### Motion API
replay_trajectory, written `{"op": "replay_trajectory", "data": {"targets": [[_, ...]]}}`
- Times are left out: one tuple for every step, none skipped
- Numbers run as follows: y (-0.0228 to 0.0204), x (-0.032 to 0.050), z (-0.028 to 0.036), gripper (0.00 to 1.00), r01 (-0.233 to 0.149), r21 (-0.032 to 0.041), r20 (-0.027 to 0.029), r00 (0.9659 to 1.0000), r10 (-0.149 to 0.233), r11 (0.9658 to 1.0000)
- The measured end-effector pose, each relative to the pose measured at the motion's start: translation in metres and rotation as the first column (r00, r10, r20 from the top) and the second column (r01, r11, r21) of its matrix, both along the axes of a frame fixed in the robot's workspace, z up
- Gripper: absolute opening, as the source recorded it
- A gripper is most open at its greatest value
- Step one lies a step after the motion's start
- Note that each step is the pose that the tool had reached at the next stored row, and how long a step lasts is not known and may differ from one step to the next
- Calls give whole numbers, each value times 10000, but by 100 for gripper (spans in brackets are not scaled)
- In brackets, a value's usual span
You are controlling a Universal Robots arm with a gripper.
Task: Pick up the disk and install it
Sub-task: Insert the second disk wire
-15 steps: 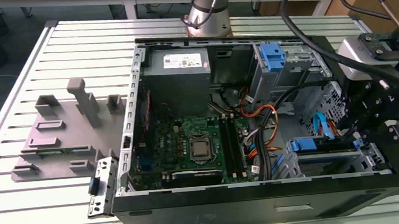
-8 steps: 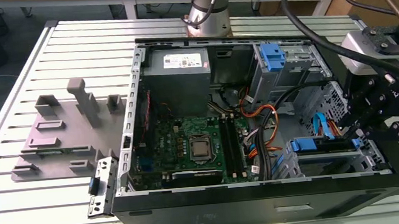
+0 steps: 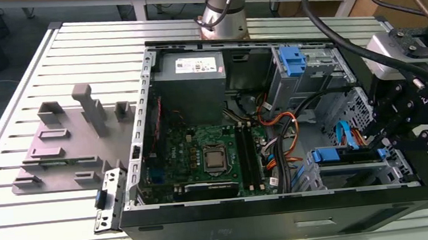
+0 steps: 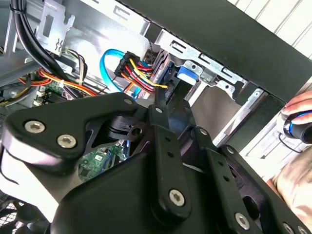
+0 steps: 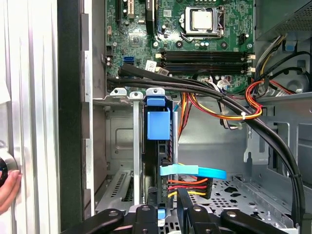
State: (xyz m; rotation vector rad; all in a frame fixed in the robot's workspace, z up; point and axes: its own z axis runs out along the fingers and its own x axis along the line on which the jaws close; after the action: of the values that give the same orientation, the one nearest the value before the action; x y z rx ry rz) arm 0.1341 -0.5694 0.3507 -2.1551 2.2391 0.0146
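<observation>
The disk (image 5: pixel 158 125) stands edge-on in the drive cage (image 5: pixel 119 139). The gripper (image 5: pixel 163 208) sits at its end; whether it grips, I cannot tell

Disk (image 5: pixel 158 126), silver-dark body with blue end tab, standing on edge; seated in 1 drive cage (image 5: pixel 122 146) slot

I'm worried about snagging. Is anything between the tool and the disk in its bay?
Yes. In the first wrist view, a blue flat cable and red, orange and yellow wires reach in beside the disk, between the tool and the disk's blue tab.
</observation>
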Motion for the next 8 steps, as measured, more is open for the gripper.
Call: {"op": "replay_trajectory", "data": {"targets": [[0, 0, 0, 30, 0, 0, 0, 10000, 0, 10000], [0, 0, 0, 30, -1, 0, 0, 10000, 1, 10000], [0, -4, 1, 30, -1, -1, 0, 10000, 1, 10000], [0, -12, 1, 30, 1, -2, 0, 10000, -1, 10000], [0, -21, 0, 30, 0, -2, 1, 10000, 0, 10000], [0, -31, -2, 30, 0, 0, 1, 10000, 0, 10000], [0, -38, -3, 30, 0, 1, 1, 10000, 0, 10000], [0, -46, -3, 30, 0, 1, 1, 10000, 0, 10000]]}}
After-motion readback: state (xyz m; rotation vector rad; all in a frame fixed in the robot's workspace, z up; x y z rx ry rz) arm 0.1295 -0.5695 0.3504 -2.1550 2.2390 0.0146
